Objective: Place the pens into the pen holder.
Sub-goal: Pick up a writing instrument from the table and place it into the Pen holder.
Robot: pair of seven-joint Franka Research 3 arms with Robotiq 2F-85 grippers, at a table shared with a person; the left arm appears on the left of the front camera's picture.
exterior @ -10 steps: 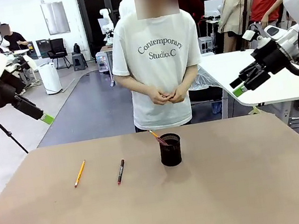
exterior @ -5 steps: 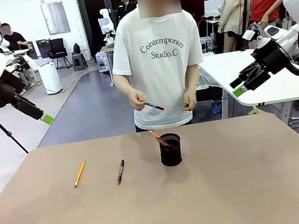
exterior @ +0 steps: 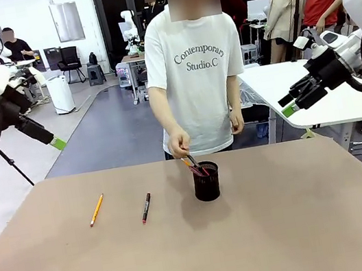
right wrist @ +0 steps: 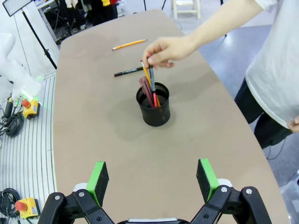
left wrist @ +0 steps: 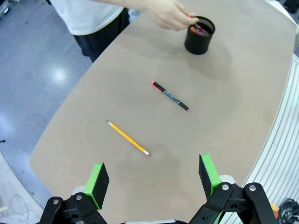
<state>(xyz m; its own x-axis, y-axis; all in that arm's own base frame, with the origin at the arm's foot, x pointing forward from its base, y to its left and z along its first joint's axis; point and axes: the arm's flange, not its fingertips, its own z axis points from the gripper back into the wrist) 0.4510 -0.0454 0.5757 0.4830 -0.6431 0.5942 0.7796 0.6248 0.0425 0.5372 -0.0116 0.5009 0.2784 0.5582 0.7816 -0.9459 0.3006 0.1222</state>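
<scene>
**Two pens left lying on the table**

Both grippers up off the table, wide open, nothing in them: left gripper (left wrist: 153,178), right gripper (right wrist: 152,178). Closest on the brown table (exterior: 287,229), a yellow pencil (exterior: 96,210): flat, thin, light, stiff. Near it, not touching, a black pen with red ends (exterior: 146,208): smooth, likely to roll or slip. Best to pinch each one at its middle, across the stick. Farther back, the pen holder (exterior: 207,182): small black mesh cup, probably light and easy to tip, some pens (right wrist: 145,88) leaning inside. Right above it, the person's hand (exterior: 179,143), pinching a dark pen (right wrist: 152,81), tip down in the cup.
</scene>
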